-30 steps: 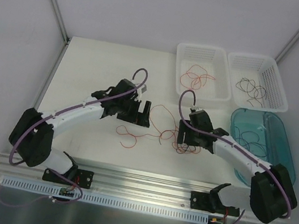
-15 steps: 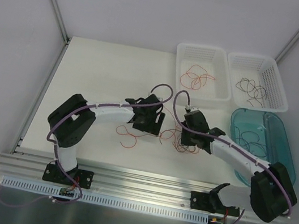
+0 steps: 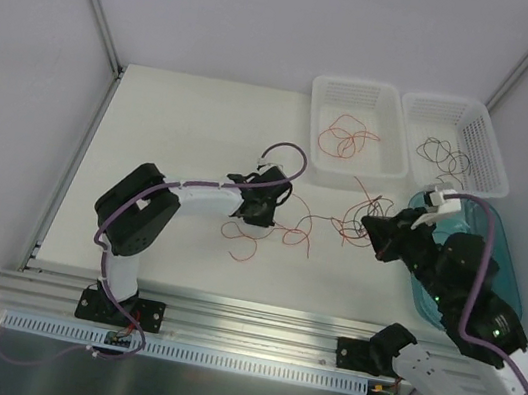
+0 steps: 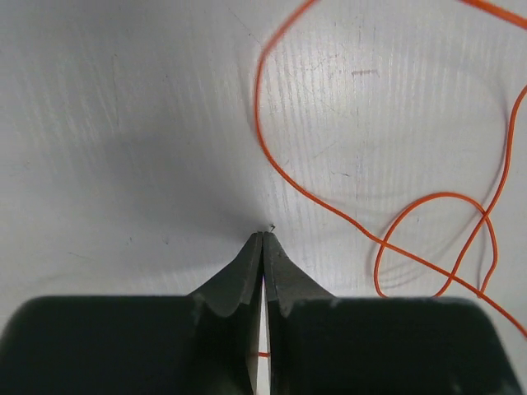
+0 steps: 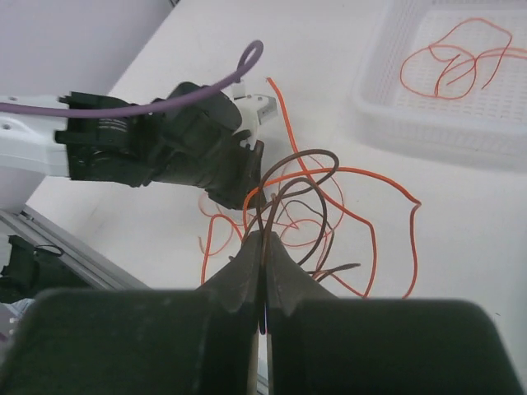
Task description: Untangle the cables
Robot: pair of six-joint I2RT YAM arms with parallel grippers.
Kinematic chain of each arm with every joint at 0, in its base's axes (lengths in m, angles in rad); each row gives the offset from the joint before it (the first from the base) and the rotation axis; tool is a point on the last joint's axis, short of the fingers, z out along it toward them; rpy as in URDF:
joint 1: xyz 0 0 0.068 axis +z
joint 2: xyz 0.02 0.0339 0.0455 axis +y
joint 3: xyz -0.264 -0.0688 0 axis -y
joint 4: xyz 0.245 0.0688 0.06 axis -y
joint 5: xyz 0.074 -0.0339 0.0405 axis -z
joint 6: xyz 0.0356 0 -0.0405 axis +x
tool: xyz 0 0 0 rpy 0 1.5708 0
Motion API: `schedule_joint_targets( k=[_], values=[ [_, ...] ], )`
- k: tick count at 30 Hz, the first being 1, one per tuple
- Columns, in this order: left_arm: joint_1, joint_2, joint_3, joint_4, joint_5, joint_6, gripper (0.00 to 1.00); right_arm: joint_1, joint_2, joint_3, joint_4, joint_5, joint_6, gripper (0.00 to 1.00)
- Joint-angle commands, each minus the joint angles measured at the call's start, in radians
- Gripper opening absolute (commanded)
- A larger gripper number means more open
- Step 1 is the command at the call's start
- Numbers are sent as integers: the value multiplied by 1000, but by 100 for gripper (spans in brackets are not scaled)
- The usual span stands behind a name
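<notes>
Right wrist view: right gripper (image 5: 264,239) is clamping fully shut on curly dark brown cables (image 5: 313,152) above table (image 5: 478,247). Alongside, left gripper (image 4: 262,239) is pressing closed against table, hair-thin red-orange cables (image 4: 257,82) looping beside it. More are lying in far baskets (image 3: 363,90).

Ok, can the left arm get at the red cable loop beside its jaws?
Probably yes: the red cable loop lies flat on the table beside the left gripper with nothing over it, though its jaws are shut and must open first.
</notes>
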Motion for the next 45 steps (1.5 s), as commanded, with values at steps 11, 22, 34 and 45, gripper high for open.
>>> schedule_joint_targets(
  k=[11, 22, 34, 45],
  values=[
    [91, -54, -106, -21, -60, -24, 0, 4, -152, 103, -204, 117, -93, 1],
    [-37, -214, -115, 168, 82, 87, 70, 6, -56, -7, -129, 41, -64, 1],
    [-92, -151, -140, 418, 328, 163, 76, 6, -66, -24, -133, 17, -61, 1],
    [-93, -251, -285, 564, 302, 243, 76, 6, -81, -41, -133, 12, -37, 1]
  ],
)
